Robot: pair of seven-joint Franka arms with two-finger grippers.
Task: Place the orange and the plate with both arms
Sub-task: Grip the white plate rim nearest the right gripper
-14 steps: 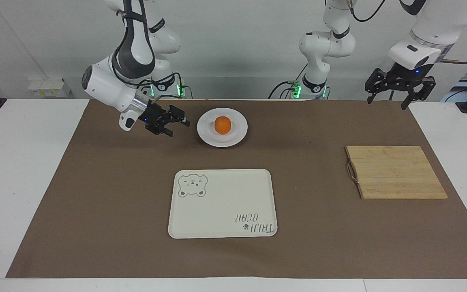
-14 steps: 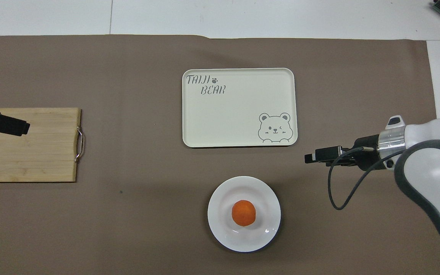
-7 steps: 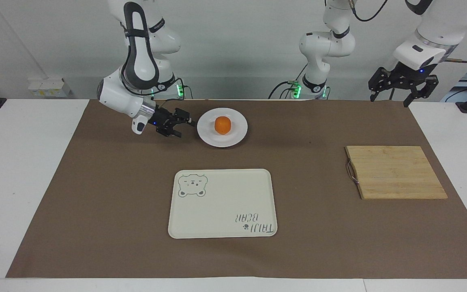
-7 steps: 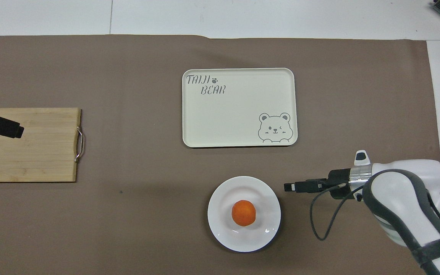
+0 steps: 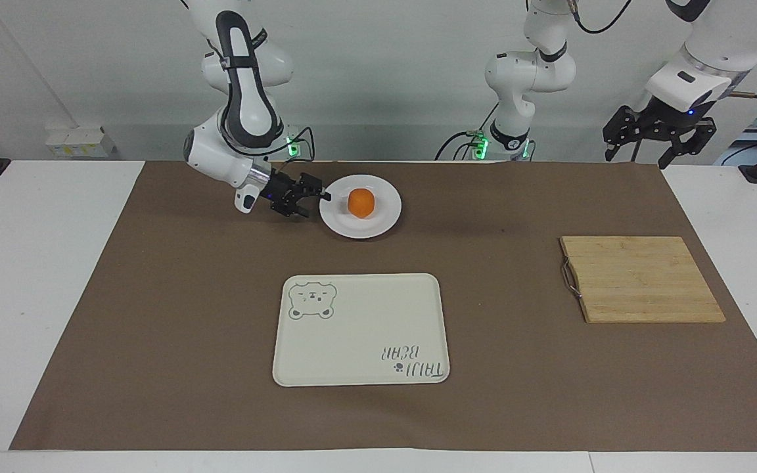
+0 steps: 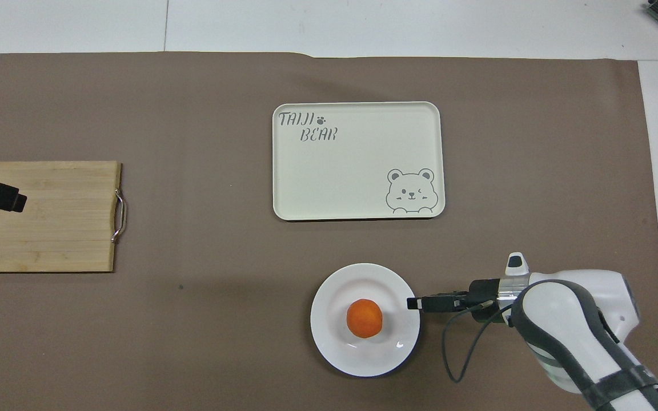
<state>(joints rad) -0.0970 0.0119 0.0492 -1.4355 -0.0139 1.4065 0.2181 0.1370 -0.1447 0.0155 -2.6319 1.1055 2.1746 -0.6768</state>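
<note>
A small round bright-orange fruit (image 5: pixel 361 202) sits at the centre of a glossy round white plate (image 5: pixel 385 220), which lies flat, nearer the robots than the cream bear-print tray (image 5: pixel 359 341).

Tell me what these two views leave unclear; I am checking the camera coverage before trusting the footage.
- Left end effector: in the overhead view the picture's edge cuts it, so only a black tip shows over the cutting board.
- Right end effector: at the plate rim; neither view shows whether it touches.
- Orange: its underside on the plate is hidden by the fruit itself.
- Both arms' upper links: cut off by the facing view's top edge.
</note>
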